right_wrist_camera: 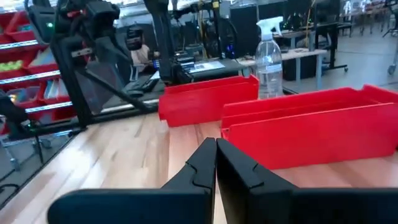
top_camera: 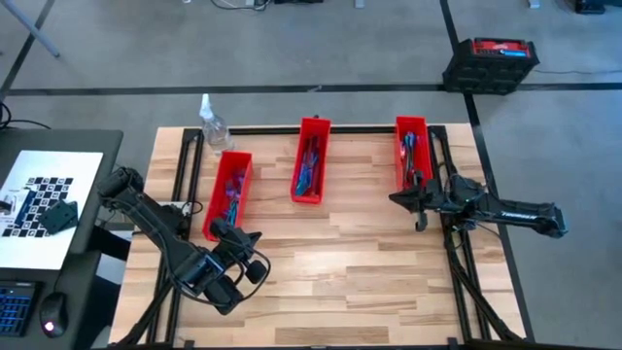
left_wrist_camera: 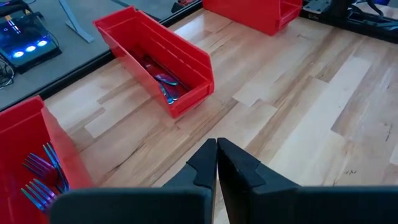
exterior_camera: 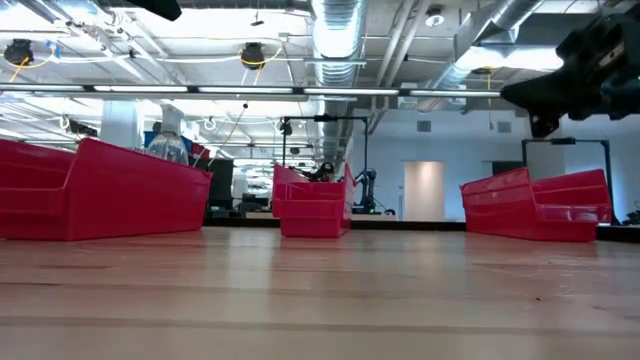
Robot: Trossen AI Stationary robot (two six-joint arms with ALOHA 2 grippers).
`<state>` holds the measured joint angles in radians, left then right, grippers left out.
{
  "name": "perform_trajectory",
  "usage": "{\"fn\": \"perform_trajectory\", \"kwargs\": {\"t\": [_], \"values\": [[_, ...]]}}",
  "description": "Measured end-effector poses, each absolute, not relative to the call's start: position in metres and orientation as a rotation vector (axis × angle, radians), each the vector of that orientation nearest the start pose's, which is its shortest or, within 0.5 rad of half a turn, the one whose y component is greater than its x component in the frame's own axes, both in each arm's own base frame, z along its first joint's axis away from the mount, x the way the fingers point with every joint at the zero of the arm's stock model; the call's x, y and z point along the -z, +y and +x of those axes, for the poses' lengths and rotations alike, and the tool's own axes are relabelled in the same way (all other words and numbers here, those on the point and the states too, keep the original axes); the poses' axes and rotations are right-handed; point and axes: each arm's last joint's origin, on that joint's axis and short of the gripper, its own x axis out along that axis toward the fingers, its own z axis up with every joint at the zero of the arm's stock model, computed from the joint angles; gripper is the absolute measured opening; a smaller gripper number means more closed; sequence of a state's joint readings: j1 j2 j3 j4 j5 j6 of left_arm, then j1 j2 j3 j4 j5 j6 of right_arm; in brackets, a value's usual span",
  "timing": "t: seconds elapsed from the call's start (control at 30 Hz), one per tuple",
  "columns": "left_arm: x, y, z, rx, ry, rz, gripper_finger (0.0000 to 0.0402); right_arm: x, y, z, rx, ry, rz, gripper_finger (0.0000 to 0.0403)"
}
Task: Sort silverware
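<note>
Three long red bins stand on the wooden table: left (top_camera: 228, 194), middle (top_camera: 311, 160) and right (top_camera: 411, 151). Iridescent silverware lies inside each: forks (left_wrist_camera: 40, 174) in the left bin, blue-pink pieces (left_wrist_camera: 165, 84) in the middle bin and more (top_camera: 410, 148) in the right bin. My left gripper (left_wrist_camera: 216, 155) is shut and empty. It hovers above the bare wood just near of the left bin (top_camera: 251, 237). My right gripper (right_wrist_camera: 216, 152) is also shut and empty. It hangs above the table by the near end of the right bin (top_camera: 394, 198) and points toward the table's left.
A clear spray bottle (top_camera: 211, 122) stands at the far left corner behind the left bin. Black frame rails (top_camera: 190, 165) run along both table sides. Bare wood (top_camera: 340, 282) spreads across the near half. A side desk with a checkered sheet (top_camera: 44, 194) is to the left.
</note>
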<state>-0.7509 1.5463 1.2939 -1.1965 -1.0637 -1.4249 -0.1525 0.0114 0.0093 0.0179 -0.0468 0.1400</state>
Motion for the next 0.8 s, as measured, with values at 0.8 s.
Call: {"fn": "perform_trajectory", "kwargs": {"t": [0.8], "values": [[-0.288, -0.105, 0.297, -0.274, 0.799, 0.179, 0.0, -0.155, -0.012, 0.106, 0.087, 0.133, 0.151, 0.0001]]}}
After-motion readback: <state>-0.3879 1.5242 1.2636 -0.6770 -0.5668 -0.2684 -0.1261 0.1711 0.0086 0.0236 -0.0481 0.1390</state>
